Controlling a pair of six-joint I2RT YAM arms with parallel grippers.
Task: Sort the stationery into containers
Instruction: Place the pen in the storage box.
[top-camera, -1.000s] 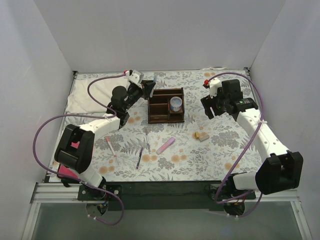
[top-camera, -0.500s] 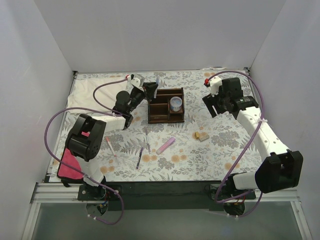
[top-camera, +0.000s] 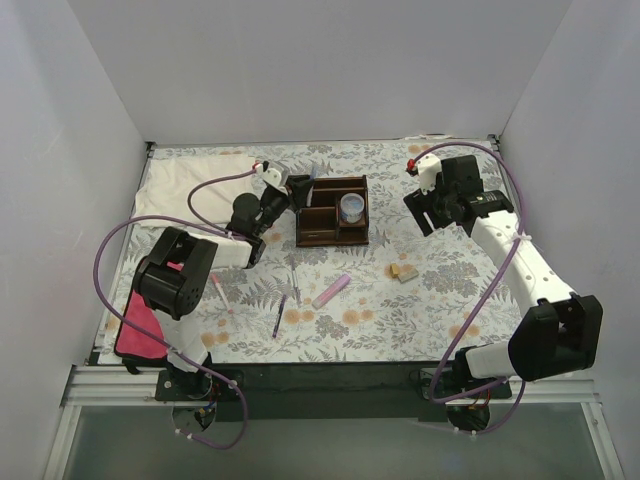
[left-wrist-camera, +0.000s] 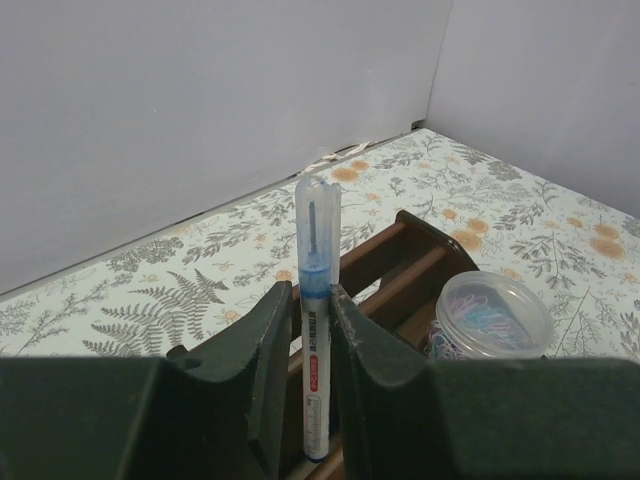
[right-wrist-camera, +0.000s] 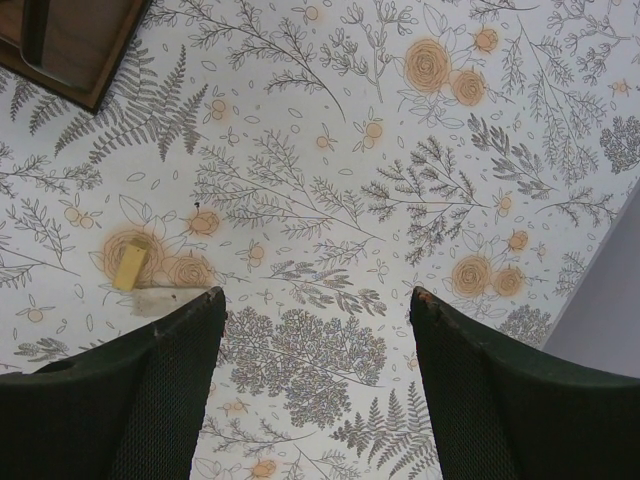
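Note:
My left gripper is shut on a blue-and-white pen, held upright with its lower end in the left part of the dark brown wooden organiser. A round clear cup of paper clips sits in a right compartment. My right gripper is open and empty, high above the mat, right of the organiser. On the mat lie a tan block, a pale pink bar, a purple pen and a pink-and-white pen.
A white folded cloth lies at the back left. A flat magenta object lies at the front left under my left arm. White walls close in the back and both sides. The organiser's corner shows in the right wrist view.
My left gripper has sunk a little at the organiser's left edge with the blue pen, and its arm has swung round. The right arm has barely moved.

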